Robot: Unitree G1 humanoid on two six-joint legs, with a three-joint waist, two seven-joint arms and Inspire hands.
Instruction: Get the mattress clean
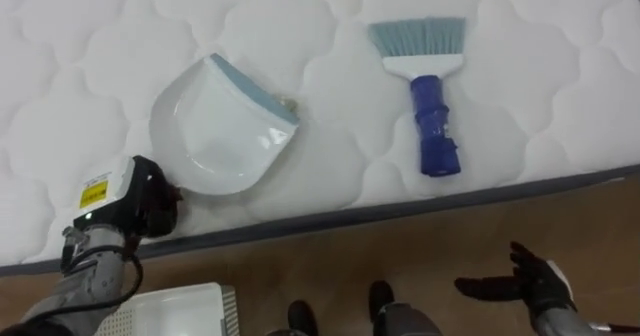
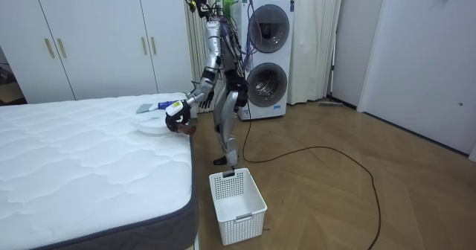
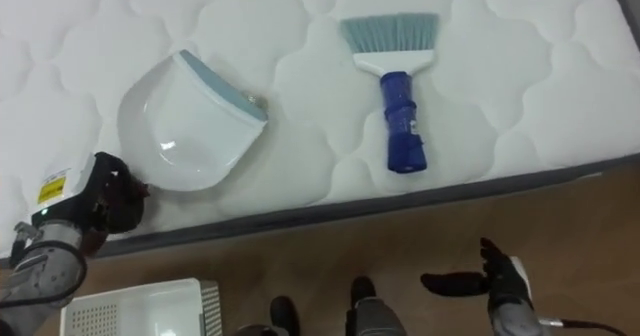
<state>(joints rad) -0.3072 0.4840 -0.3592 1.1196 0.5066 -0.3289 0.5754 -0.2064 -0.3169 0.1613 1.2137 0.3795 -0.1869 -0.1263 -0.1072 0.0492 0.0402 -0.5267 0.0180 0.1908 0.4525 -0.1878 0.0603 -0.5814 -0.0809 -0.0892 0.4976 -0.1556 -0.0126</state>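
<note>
Quilted mattress (image 1: 80,36), glossy rounded dustpan (image 1: 225,126) gripped by left hand (image 1: 140,208), bristly brush (image 1: 430,106), right hand (image 1: 535,281) splayed

Bed (image 1: 80,56), near edge: dustpan (image 1: 225,126) on the left, brush (image 1: 425,96) on the right, lying apart, with the brush's bristles at the far end. Left robot hand (image 1: 140,201) at the dustpan's near rim; right robot hand (image 1: 535,281) over the floor. Basket (image 2: 238,213) on the floor beside the bed.
</note>
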